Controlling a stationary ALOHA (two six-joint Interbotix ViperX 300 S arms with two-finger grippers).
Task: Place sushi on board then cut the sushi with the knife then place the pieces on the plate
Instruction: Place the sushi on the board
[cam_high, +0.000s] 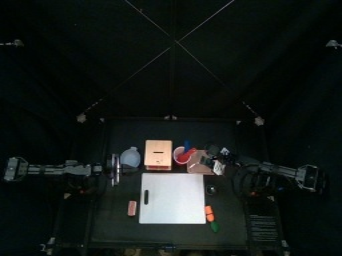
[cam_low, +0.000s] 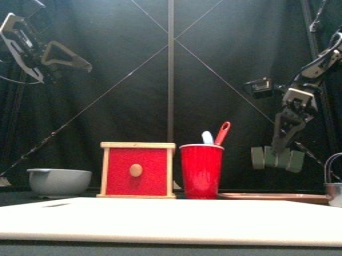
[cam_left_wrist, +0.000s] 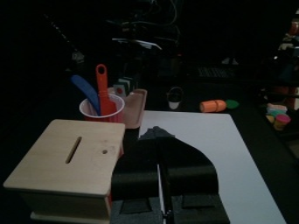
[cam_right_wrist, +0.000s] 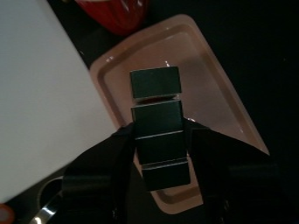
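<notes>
My right claw (cam_right_wrist: 162, 133) is clamped on the toy sushi roll of dark green blocks (cam_right_wrist: 156, 114), above the flat pink tray (cam_right_wrist: 216, 87) beside the white cutting board (cam_right_wrist: 41, 96). My left claw (cam_high: 112, 170) is raised above the surface's left; it is closed and empty.

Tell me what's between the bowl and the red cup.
The wooden box stands between the bowl and the red cup, close beside the cup. The front view shows this plainly.
</notes>
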